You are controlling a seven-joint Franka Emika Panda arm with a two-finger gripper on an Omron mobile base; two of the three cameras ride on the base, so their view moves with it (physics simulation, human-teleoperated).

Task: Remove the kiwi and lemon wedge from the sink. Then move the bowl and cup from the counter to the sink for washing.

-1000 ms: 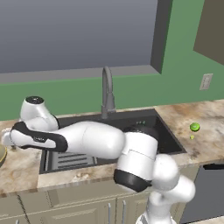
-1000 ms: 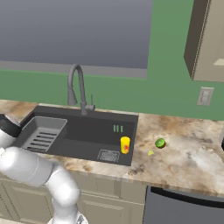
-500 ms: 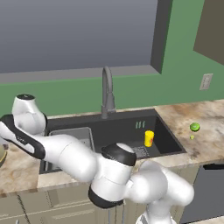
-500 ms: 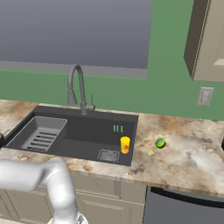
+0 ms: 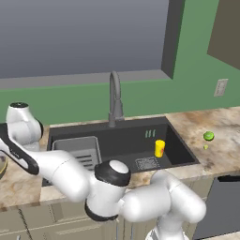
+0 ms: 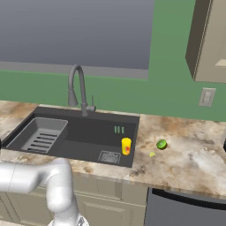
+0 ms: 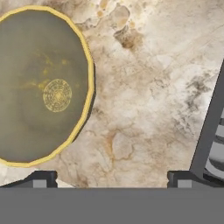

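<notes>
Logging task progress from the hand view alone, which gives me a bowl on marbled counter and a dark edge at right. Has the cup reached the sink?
Observer: Yes, the cup stands upright inside the sink, beside the square drain.
Operator: And the fruit?
Observer: The kiwi lies on the counter to the right of the sink, out of the basin.
Operator: The lemon wedge too?
Observer: Yes, the lemon wedge rests on the counter just in front of the kiwi, apart from it.
Operator: Where is the arm reaching?
Observer: Across the sink's front to the counter on its left, as the left base view shows.
</notes>
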